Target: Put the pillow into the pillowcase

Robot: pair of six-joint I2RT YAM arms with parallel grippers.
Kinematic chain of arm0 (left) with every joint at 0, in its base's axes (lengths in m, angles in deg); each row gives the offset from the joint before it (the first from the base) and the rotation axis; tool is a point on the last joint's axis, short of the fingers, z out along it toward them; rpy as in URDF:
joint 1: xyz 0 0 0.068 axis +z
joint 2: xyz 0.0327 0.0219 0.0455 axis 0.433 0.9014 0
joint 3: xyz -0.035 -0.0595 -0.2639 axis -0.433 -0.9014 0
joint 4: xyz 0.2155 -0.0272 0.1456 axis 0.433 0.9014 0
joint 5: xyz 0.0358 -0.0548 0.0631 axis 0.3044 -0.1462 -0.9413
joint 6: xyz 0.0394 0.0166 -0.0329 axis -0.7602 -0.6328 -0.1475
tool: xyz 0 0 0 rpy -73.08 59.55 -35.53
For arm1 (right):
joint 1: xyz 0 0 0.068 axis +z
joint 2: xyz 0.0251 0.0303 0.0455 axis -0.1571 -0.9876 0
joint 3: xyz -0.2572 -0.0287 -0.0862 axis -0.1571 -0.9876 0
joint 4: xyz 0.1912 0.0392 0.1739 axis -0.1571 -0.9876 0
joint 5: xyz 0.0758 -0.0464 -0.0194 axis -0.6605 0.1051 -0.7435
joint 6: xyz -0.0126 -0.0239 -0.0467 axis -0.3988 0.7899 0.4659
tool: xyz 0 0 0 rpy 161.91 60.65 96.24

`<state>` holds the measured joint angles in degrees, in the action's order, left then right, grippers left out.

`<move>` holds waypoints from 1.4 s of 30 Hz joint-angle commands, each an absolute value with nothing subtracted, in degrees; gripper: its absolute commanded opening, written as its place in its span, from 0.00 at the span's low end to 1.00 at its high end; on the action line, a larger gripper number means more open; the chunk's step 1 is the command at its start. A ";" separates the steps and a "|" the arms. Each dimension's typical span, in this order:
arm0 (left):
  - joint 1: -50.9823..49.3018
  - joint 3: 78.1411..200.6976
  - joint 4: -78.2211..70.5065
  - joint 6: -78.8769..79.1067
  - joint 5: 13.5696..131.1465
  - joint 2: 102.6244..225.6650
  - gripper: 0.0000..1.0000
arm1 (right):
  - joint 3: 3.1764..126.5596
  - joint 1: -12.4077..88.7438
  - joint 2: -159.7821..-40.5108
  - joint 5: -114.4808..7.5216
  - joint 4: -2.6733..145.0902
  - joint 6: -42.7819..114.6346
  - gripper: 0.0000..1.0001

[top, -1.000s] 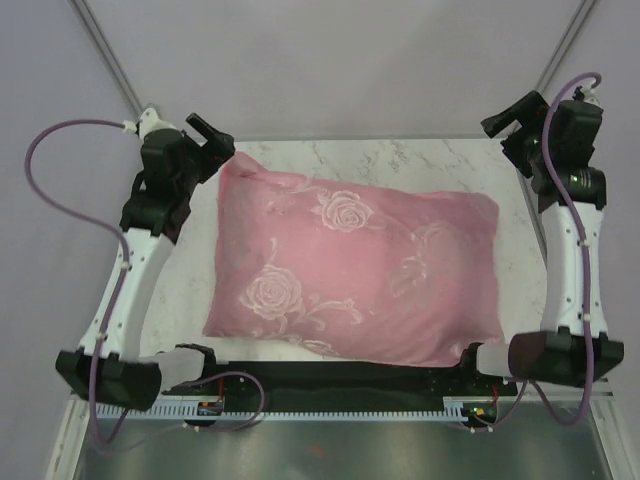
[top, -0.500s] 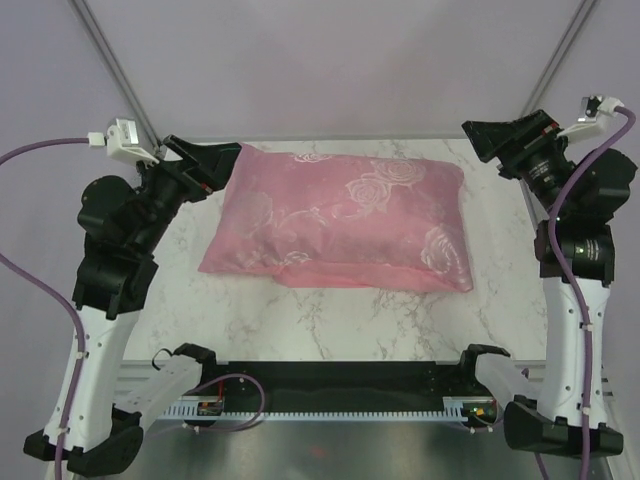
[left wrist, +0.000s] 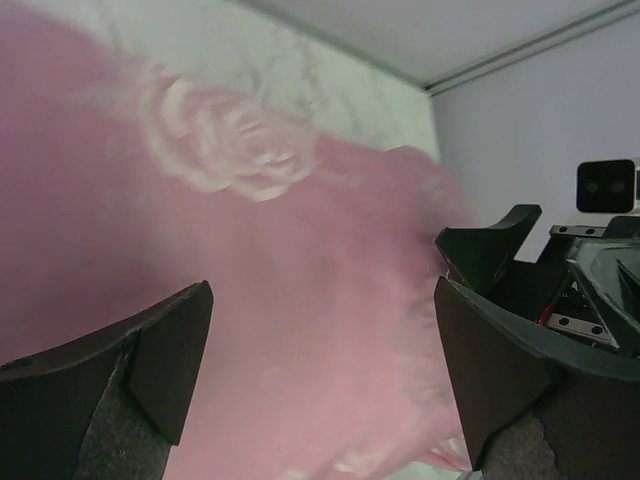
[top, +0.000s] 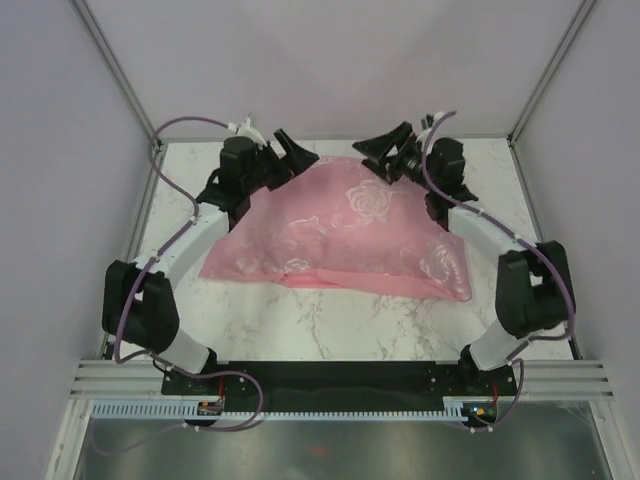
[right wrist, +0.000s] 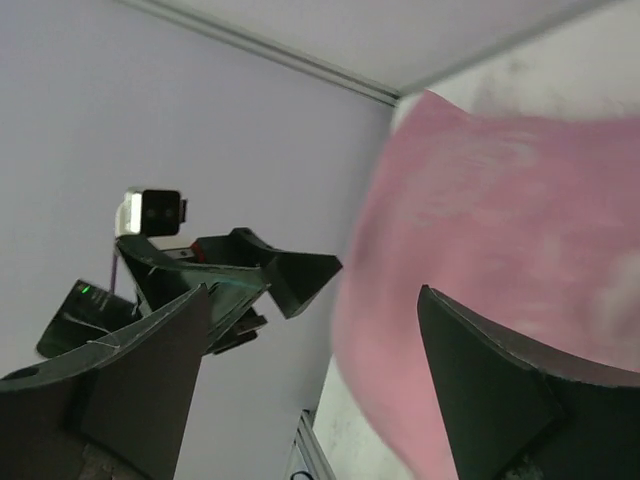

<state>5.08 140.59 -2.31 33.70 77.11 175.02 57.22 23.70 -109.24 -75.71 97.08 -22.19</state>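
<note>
The pink satin pillowcase [top: 340,235] with pale rose patterns lies puffy and full across the marble table. No white pillow shows in any view. My left gripper [top: 295,152] is open at the case's far edge, left of centre. My right gripper [top: 378,155] is open at the far edge, right of centre, facing the left one. In the left wrist view the open gripper [left wrist: 320,380] has pink fabric [left wrist: 250,250] below its spread fingers [left wrist: 150,360]. In the right wrist view the open gripper [right wrist: 310,390] is beside the pink fabric [right wrist: 500,220], with nothing gripped.
The marble table [top: 330,320] is bare in front of the case. A black rail [top: 340,375] runs along the near edge with the arm bases. Purple walls and metal corner posts [top: 120,75] enclose the back and sides.
Both arms have swung inward from the outer corners to the far middle of the pillowcase, and now face each other. The pillowcase has hardly moved in the last half second.
</note>
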 commanded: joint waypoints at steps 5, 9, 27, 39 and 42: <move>11.33 122.21 -20.10 44.69 75.26 192.52 0.99 | 36.28 16.87 -129.88 -67.28 117.56 -30.02 0.90; 10.81 118.05 -23.38 42.42 72.88 188.52 0.99 | 35.81 15.46 -128.15 -68.69 117.00 -26.44 0.89; 6.06 111.91 7.29 22.64 82.03 132.89 1.00 | 36.55 17.57 -63.16 -60.26 68.24 9.42 0.95; 6.06 106.79 26.72 11.83 73.32 110.10 1.00 | 32.48 18.01 -43.15 -42.07 42.63 20.15 0.96; 6.06 105.93 26.90 12.09 74.47 108.87 1.00 | 31.07 18.01 -42.01 -42.58 43.24 19.10 0.95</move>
<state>5.98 106.54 24.03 15.80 74.64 109.89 31.71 17.66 -43.01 -46.35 46.20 17.42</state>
